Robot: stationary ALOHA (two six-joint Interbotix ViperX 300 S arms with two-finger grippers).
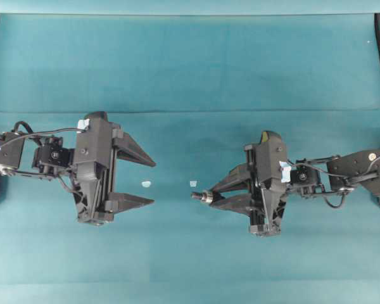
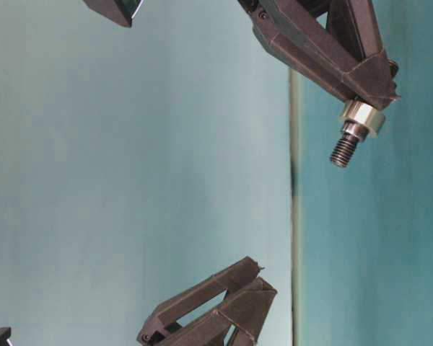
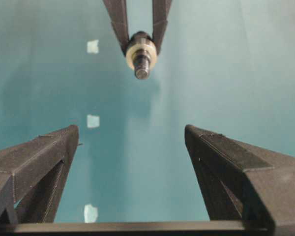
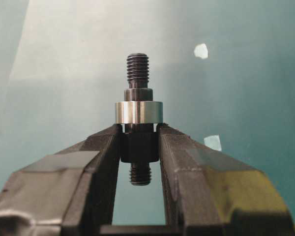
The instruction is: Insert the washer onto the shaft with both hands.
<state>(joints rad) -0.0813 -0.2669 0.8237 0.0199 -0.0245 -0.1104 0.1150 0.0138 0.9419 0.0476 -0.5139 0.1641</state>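
I see washer (image 4: 138, 112) seated on shaft (image 4: 138, 123) | axis points at left gripper (image 1: 151, 182), spread empty | right gripper (image 1: 210, 196) clamps shaft

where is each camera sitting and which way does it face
Overhead: above, looking down at the teal table, both arms.
Table-level: low, level view of the right gripper shut on the shaft.
Left wrist: between the open left gripper fingers, facing the washer.
Right wrist: along its fingers.
All show the shaft.

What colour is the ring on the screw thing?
The washer is shiny silver-grey, sitting around the dark shaft. The right wrist view shows it best.
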